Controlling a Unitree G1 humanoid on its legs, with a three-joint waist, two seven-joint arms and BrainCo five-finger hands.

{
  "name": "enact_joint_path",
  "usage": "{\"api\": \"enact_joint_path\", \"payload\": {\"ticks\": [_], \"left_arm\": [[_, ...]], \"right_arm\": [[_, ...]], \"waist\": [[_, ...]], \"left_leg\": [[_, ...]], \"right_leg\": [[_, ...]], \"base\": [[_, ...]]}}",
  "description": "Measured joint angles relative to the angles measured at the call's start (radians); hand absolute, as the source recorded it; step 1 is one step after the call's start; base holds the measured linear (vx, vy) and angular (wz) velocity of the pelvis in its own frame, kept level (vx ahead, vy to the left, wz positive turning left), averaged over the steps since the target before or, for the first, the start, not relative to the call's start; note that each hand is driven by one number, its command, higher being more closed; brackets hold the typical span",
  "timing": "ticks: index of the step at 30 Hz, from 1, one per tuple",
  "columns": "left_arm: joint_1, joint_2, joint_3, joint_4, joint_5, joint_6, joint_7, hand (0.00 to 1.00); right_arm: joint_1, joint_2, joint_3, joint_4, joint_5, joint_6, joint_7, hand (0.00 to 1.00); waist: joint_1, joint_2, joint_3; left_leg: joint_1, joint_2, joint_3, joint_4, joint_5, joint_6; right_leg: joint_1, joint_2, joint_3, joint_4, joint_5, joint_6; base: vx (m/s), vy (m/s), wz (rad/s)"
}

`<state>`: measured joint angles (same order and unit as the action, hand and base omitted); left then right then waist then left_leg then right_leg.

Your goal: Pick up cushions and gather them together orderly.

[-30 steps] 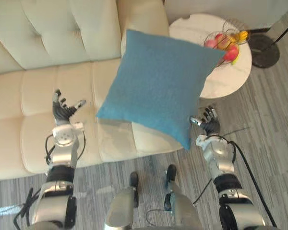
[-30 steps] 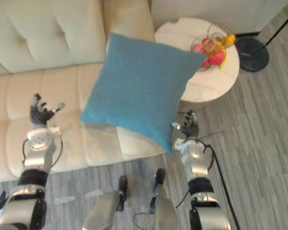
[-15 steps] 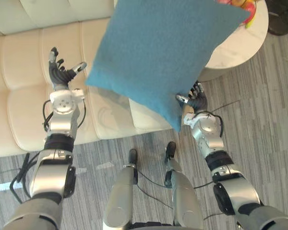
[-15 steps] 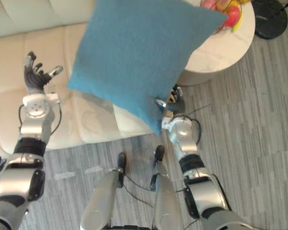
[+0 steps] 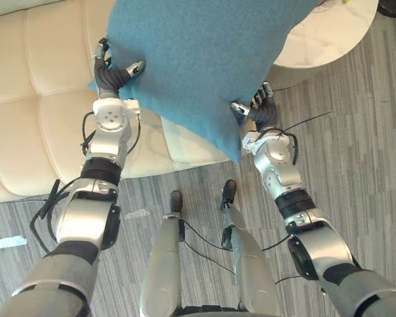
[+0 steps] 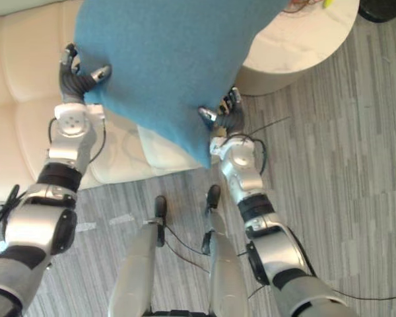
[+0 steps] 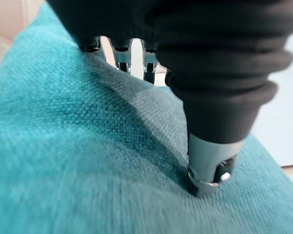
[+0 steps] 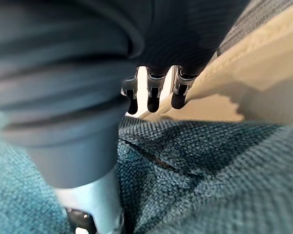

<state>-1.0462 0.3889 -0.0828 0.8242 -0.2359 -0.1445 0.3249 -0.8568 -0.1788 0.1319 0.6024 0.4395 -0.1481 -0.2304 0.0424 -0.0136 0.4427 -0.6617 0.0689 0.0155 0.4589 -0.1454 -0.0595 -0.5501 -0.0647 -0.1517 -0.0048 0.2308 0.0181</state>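
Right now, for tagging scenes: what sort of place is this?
Probably a living room: a cream tufted sofa, a round white side table beside it, and a blue cushion.

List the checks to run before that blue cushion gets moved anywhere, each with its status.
1. Left hand gripping the blue cushion: not yet. Its thumb presses the fabric and its fingers reach past the edge.
2. Right hand gripping: not yet. It is open around the cushion's edge near the lower corner.
3. Cushion lifted off the sofa: not yet, as far as the eye views show. It rests on the sofa between both hands.
4. Bare seat to set it on: ok, there is open cream seat on the robot's left.
5. Other cushions to line it up with: cannot tell, because the cushion hides much of the sofa.
6. Clearance from the round table: cannot tell, since the cushion overlaps it in view.
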Motion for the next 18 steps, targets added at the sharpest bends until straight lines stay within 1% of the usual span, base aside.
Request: {"api": "enact_joint_path", "payload": {"ticks": [3, 5, 8, 13, 15, 18], "left_arm": [[0.0, -0.004, -0.017, -0.023, -0.027, -0.01, 0.003, 1.0], [0.0, -0.003, -0.032, -0.029, -0.054, -0.019, 0.004, 1.0], [0.001, -0.002, -0.043, -0.032, -0.093, -0.021, 0.006, 1.0], [0.017, -0.002, -0.055, -0.09, -0.119, -0.024, 0.044, 1.0], [0.062, -0.014, -0.055, -0.154, -0.118, -0.026, 0.047, 1.0], [0.133, -0.039, -0.054, -0.261, -0.117, -0.028, 0.068, 1.0]], "right_arm": [[-0.021, 0.0, 0.0, 0.004, 0.005, 0.0, -0.008, 1.0], [-0.048, -0.014, 0.0, 0.017, 0.035, -0.002, -0.018, 1.0], [-0.075, -0.023, -0.001, 0.05, 0.041, -0.01, -0.026, 1.0], [-0.084, -0.02, 0.001, 0.05, 0.041, -0.011, -0.026, 1.0], [-0.081, -0.017, 0.008, 0.06, 0.041, -0.011, -0.026, 1.0], [-0.051, -0.02, 0.008, 0.049, 0.041, -0.015, -0.026, 1.0]], "waist": [[-0.004, 0.0, 0.0], [-0.014, -0.001, 0.0], [-0.016, -0.001, 0.0], [-0.029, -0.003, 0.001], [-0.045, -0.005, 0.002], [-0.054, -0.005, 0.003]], "left_leg": [[0.001, -0.011, -0.007, -0.009, 0.01, 0.002], [0.014, -0.026, -0.008, -0.029, 0.029, 0.012], [0.025, -0.031, -0.001, -0.04, 0.04, 0.02], [0.034, -0.036, 0.002, -0.042, 0.049, 0.015], [0.066, -0.039, 0.002, -0.047, 0.049, 0.014], [0.105, -0.042, 0.002, -0.059, 0.05, 0.014]], "right_leg": [[0.001, -0.005, 0.003, -0.006, 0.017, 0.01], [0.023, -0.017, 0.019, -0.038, 0.047, 0.022], [0.029, -0.024, 0.039, -0.042, 0.065, 0.033], [0.035, -0.027, 0.056, -0.044, 0.066, 0.032], [0.075, -0.028, 0.057, -0.062, 0.064, 0.031], [0.108, -0.03, 0.057, -0.061, 0.045, 0.018]], "base": [[-0.01, 0.023, 0.07], [-0.02, 0.042, 0.15], [-0.04, 0.047, 0.02], [-0.03, -0.01, -0.02], [0.0, 0.0, 0.0], [0.0, 0.0, 0.0]]}}
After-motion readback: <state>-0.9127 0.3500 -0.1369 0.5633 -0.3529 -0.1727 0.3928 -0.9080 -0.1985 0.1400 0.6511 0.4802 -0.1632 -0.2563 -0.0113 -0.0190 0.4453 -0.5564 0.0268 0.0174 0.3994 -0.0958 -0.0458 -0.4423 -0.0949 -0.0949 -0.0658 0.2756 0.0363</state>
